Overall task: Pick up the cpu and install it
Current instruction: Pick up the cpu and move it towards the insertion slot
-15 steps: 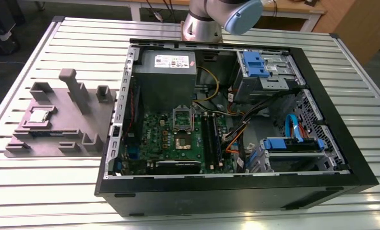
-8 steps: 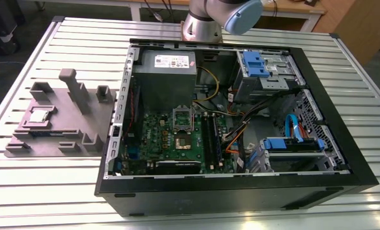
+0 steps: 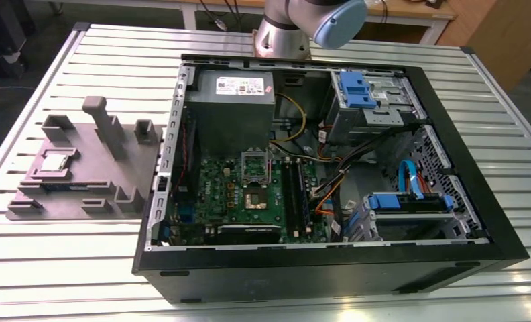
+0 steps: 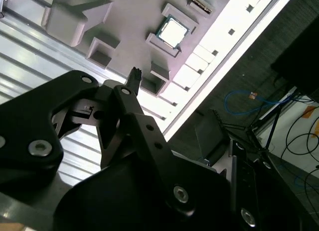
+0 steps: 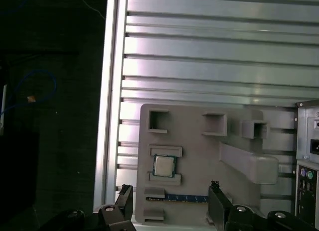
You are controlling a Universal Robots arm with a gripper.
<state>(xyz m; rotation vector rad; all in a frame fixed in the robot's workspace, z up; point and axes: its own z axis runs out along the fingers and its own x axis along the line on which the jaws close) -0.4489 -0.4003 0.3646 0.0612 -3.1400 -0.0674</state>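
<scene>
The cpu (image 3: pixel 56 161) is a small silvery square chip lying in a recess of the grey plastic fixture (image 3: pixel 113 171), at the exterior view's left on the table. Both wrist views show the cpu (image 5: pixel 163 166) (image 4: pixel 173 32) seated between two low grey ledges. My gripper (image 5: pixel 169 198) hangs some way above the fixture (image 5: pixel 199 136) and is open, its two black fingertips (image 5: pixel 124 198) wide apart with nothing between them. One black fingertip (image 4: pixel 134 74) points toward the fixture. The motherboard's socket (image 3: pixel 255 198) sits inside the open computer case (image 3: pixel 480 221).
A dark memory stick (image 5: pixel 185 197) lies in a slot of the fixture beside the cpu. A grey power supply box (image 3: pixel 231 87) with a white label, blue drive brackets (image 3: pixel 359 87) and loose cables (image 3: pixel 337 181) fill the case. The slatted table's edge (image 5: pixel 107 116) runs close to the fixture.
</scene>
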